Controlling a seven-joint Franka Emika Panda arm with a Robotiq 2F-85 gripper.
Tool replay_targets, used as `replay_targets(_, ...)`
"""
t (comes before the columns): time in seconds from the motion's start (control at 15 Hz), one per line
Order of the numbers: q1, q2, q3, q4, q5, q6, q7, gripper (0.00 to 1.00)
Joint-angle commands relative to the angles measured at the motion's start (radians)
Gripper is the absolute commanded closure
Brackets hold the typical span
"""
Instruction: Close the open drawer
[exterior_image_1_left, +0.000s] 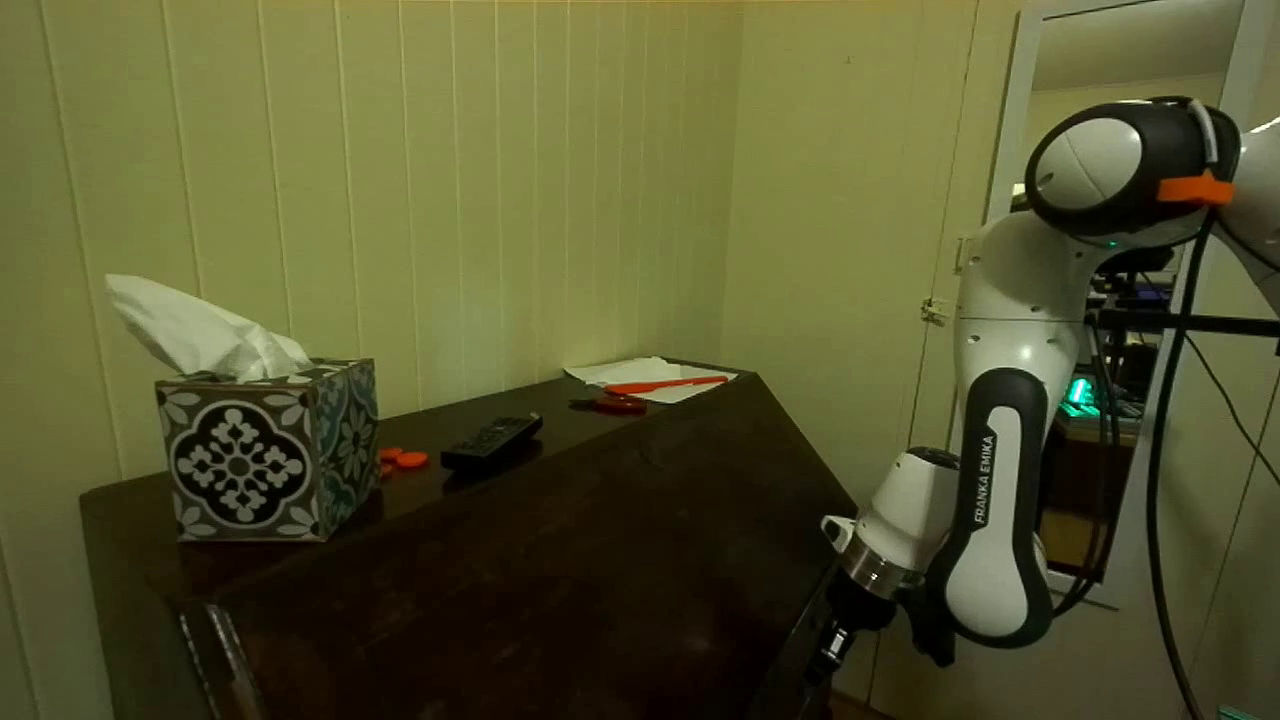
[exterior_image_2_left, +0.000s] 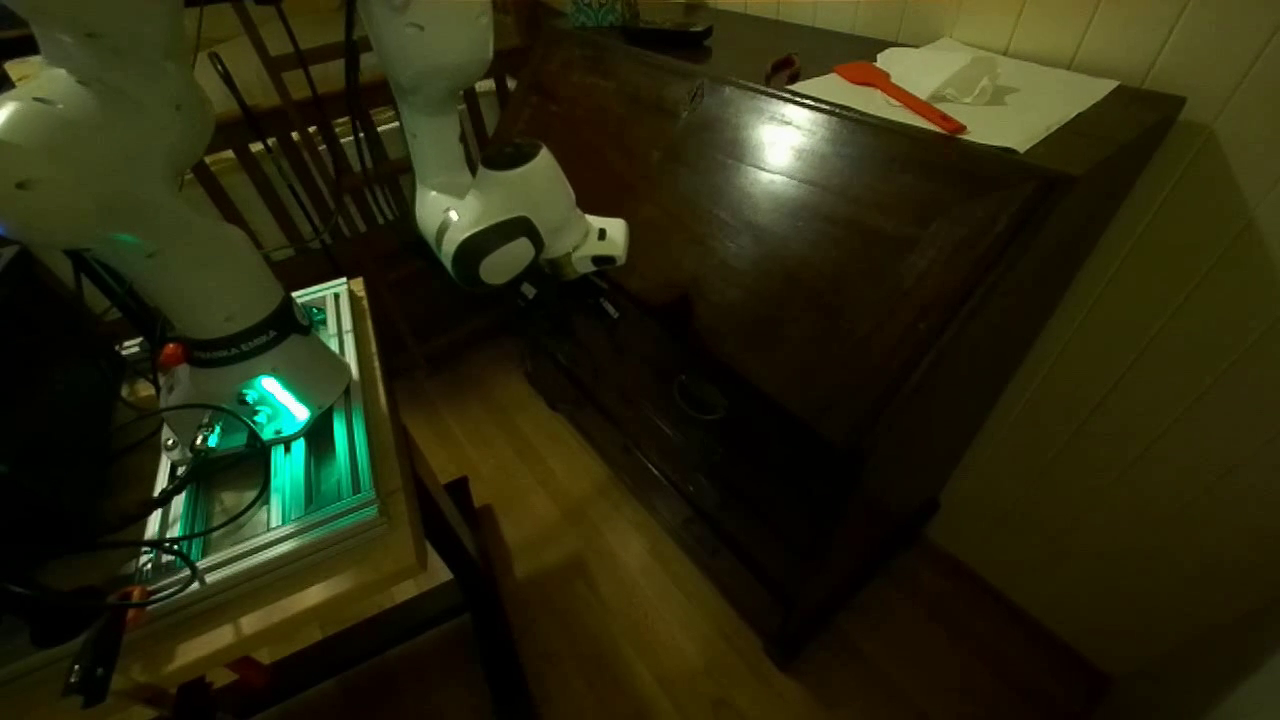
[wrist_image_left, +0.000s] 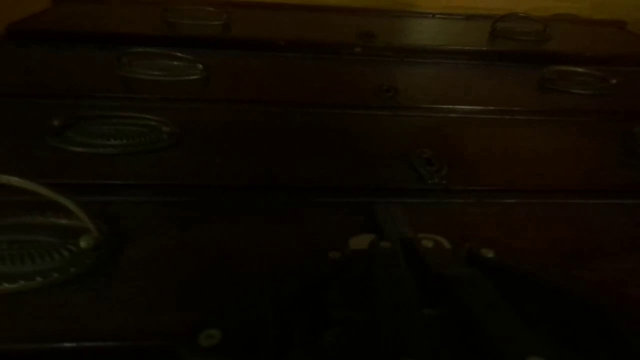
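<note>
The dark brown wooden dresser (exterior_image_1_left: 500, 580) has a slanted upper panel and shows in both exterior views (exterior_image_2_left: 760, 230). The wrist view is very dark and shows several wide, flat drawer fronts with oval metal pulls. The nearest drawer (wrist_image_left: 260, 235) lies behind my gripper (wrist_image_left: 393, 215). I cannot tell whether it or any other drawer stands out from the dresser. My gripper, also in both exterior views (exterior_image_1_left: 820, 670) (exterior_image_2_left: 575, 330), points down at the dresser's front. Its fingers look together and hold nothing visible. Whether they touch the drawer cannot be told.
A patterned tissue box (exterior_image_1_left: 245, 460), orange caps (exterior_image_1_left: 408, 459), a black remote (exterior_image_1_left: 492, 442), a red-handled tool (exterior_image_1_left: 612, 405) and a red spatula (exterior_image_2_left: 905, 98) on white paper (exterior_image_2_left: 1050, 95) lie on the dresser top. A wooden chair (exterior_image_2_left: 290, 130) stands behind the arm.
</note>
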Motion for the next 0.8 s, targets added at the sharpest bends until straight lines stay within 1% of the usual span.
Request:
replay_targets(0.0,-0.080,-0.046,0.001,-0.061,-0.019,0.008,-0.016,1.00)
replay_targets(0.07,-0.106,-0.034,0.006,-0.059,-0.033,0.043,-0.022,1.00)
replay_targets(0.13,-0.131,-0.012,0.010,-0.047,-0.052,0.102,-0.031,1.00)
replay_targets(0.2,-0.135,0.006,0.001,-0.031,-0.058,0.156,-0.037,1.00)
replay_targets(0.33,-0.140,0.054,-0.019,0.005,-0.064,0.291,-0.034,1.00)
replay_targets(0.47,-0.145,0.109,-0.019,0.032,-0.086,0.389,-0.001,1.00)
replay_targets(0.73,-0.123,0.227,-0.041,0.085,-0.116,0.503,0.010,1.00)
